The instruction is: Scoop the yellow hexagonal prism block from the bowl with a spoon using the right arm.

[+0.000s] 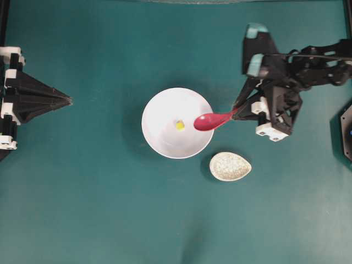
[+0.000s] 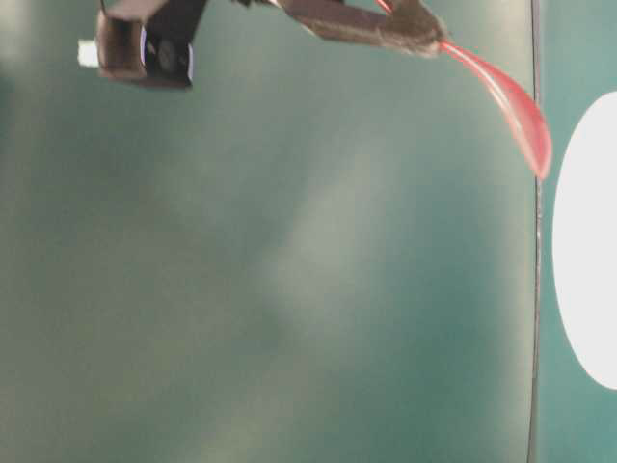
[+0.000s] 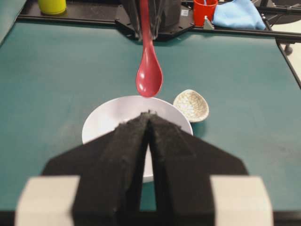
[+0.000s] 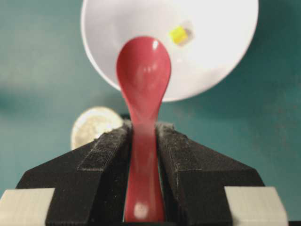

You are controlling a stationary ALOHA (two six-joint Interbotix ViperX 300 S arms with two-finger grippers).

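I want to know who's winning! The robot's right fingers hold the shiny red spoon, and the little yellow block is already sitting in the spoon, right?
Not quite. The right fingers do hold the glossy red spoon, but the tiny yellow block still lies in the large round white bowl. The overhead view shows it apart from the spoon's head.

Red spoon (image 3: 149, 75) hangs above white bowl (image 3: 101, 123); left hand (image 3: 149, 123) pinched together

Black jointed arms with white blocks; the right arm (image 1: 286, 82) shows seemingly teal patches.
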